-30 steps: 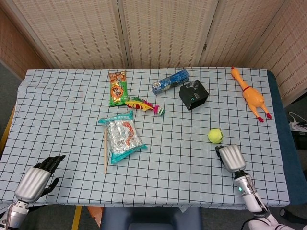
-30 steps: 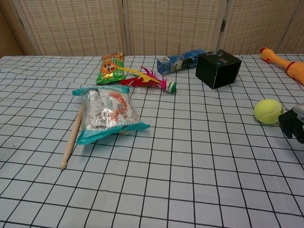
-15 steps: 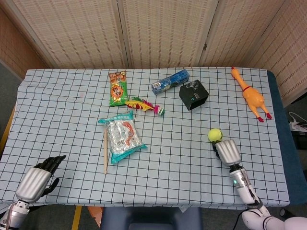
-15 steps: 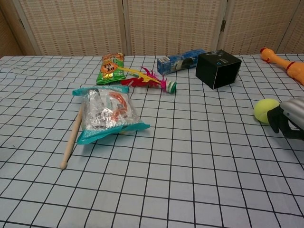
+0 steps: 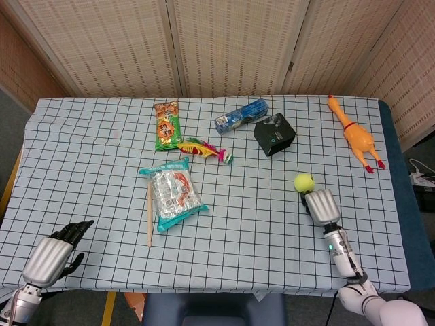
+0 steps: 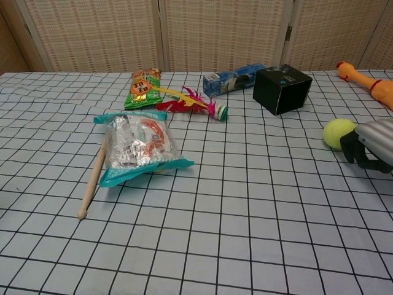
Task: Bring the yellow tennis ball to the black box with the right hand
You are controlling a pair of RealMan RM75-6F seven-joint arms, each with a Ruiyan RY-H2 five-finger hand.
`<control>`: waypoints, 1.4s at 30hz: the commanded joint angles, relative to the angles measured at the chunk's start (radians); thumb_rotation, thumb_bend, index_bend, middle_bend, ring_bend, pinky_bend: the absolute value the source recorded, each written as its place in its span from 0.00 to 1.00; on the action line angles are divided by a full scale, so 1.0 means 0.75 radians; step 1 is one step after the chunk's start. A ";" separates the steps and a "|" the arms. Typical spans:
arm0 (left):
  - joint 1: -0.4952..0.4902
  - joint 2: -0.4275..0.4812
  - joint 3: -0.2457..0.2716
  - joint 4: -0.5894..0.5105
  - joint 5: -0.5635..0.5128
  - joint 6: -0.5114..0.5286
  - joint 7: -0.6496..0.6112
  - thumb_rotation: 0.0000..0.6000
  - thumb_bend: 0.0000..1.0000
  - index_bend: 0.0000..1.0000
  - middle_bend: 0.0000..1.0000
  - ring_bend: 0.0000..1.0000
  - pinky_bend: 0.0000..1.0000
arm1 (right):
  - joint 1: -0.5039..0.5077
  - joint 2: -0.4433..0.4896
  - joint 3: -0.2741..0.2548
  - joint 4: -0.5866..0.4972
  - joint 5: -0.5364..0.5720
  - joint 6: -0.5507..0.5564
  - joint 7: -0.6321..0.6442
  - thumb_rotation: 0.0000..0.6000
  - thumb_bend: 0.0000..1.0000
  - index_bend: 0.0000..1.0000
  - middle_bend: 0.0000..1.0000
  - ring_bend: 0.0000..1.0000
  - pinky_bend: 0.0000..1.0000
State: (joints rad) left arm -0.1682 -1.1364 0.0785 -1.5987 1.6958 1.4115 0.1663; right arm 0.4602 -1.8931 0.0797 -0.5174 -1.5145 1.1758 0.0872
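The yellow tennis ball (image 5: 304, 182) (image 6: 337, 133) lies on the checked cloth, right of centre. My right hand (image 5: 321, 206) (image 6: 368, 145) is just behind it on the near side. Its dark fingertips (image 6: 347, 146) touch the ball's right side without wrapping around it. The black box (image 5: 274, 134) (image 6: 282, 89) stands further back and a little to the left, apart from the ball. At the table's near left corner my left hand (image 5: 51, 255) hovers with fingers spread and holds nothing.
A rubber chicken (image 5: 356, 138) lies at the far right. A blue packet (image 5: 241, 115), a feather toy (image 5: 204, 149) and a green snack bag (image 5: 166, 125) lie at the back. A clear bag (image 5: 175, 193) and a wooden stick (image 5: 149, 214) lie left of centre.
My right hand has moved forward across the table toward the box, and the ball has shifted the same way ahead of its fingertips. The left hand has not moved.
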 commanded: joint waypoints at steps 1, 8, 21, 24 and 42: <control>0.000 0.000 0.000 0.000 0.001 0.001 0.000 1.00 0.42 0.09 0.17 0.18 0.48 | 0.017 -0.018 0.001 0.045 0.003 -0.015 0.025 1.00 0.98 0.97 0.85 0.80 1.00; 0.000 0.000 0.001 -0.002 -0.001 -0.002 0.004 1.00 0.42 0.09 0.17 0.18 0.48 | 0.050 -0.030 0.007 0.122 0.015 -0.058 0.044 1.00 0.98 0.97 0.85 0.80 1.00; -0.001 -0.002 0.001 -0.005 -0.001 -0.007 0.014 1.00 0.42 0.09 0.17 0.19 0.48 | 0.099 -0.023 0.017 0.189 0.045 -0.163 0.071 1.00 0.98 0.97 0.85 0.80 1.00; -0.001 -0.001 0.001 -0.006 -0.003 -0.009 0.015 1.00 0.42 0.09 0.17 0.18 0.48 | 0.104 -0.033 0.016 0.199 0.046 -0.169 0.086 1.00 0.98 0.97 0.85 0.80 1.00; -0.002 -0.003 -0.002 -0.004 -0.006 -0.010 0.023 1.00 0.42 0.09 0.17 0.19 0.48 | 0.157 -0.087 0.018 0.265 0.050 -0.186 0.127 1.00 0.98 0.97 0.85 0.80 1.00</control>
State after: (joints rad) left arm -0.1699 -1.1386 0.0774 -1.6017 1.6913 1.4036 0.1828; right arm 0.5766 -1.9565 0.0918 -0.3204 -1.4785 1.0382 0.1808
